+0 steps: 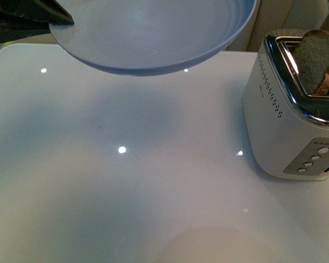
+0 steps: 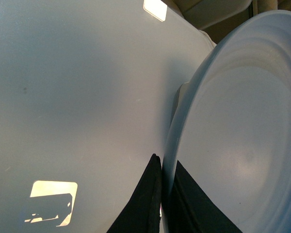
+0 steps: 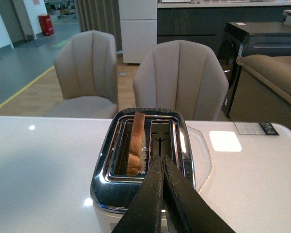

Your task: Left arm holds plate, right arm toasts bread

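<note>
The pale blue-grey plate (image 1: 153, 33) hangs above the white table at the top of the front view, held by its rim in my left gripper (image 1: 41, 13). In the left wrist view the two black fingers pinch the plate (image 2: 242, 145) edge, gripper (image 2: 162, 165) shut on it. The bread (image 1: 318, 57) stands upright in one slot of the silver toaster (image 1: 290, 126) at the right, its top sticking out. In the right wrist view my right gripper (image 3: 162, 162) is shut and empty, hovering over the toaster (image 3: 145, 179) beside the bread (image 3: 136, 143), above the empty slot.
The white glossy table (image 1: 126, 181) spreads under the plate. The toaster's round buttons (image 1: 312, 159) face the front. Two beige chairs (image 3: 179, 77) stand behind the table's far edge, with a sofa (image 3: 271, 82) further right.
</note>
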Robot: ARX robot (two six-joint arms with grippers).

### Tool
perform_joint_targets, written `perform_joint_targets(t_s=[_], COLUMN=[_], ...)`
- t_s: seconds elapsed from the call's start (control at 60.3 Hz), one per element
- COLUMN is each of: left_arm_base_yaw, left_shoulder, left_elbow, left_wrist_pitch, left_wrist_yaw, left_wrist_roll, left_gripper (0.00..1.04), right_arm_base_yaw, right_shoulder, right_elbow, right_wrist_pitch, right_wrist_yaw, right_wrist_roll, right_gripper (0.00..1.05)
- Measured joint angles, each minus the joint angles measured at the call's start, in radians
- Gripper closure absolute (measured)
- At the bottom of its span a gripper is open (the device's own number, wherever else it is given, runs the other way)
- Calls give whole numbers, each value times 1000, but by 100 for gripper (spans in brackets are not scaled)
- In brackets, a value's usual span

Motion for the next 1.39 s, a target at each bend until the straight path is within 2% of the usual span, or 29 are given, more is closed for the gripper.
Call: perform_joint_targets(t_s=[0.796, 0.912, 1.145, 1.228, 1.294, 1.394], left_arm_base_yaw=[-1, -2, -4, -4, -4, -4], left_shoulder=[0, -1, -4, -5, -5, -5], left_elbow=[0, 0, 0, 0, 0, 0], left_wrist_pitch=[0, 0, 0, 0, 0, 0], left_wrist_yaw=[3, 4, 3, 3, 3, 3], left_wrist_roll=[0, 0, 0, 0, 1, 1], left_gripper=[102, 102, 102, 102, 102, 102], right_arm_base_yaw=[0, 0, 0, 0, 0, 0], right_shoulder=[-251, -387, -415, -415, -415, -415], right_elbow=[0, 0, 0, 0, 0, 0], right_wrist_pitch=[-248, -407, -418, -418, -418, -418], right_wrist_yaw=[0, 1, 2, 2, 2, 2], right_wrist_roll=[0, 0, 0, 0, 0, 0], right_gripper=[103, 103, 103, 92, 76, 60])
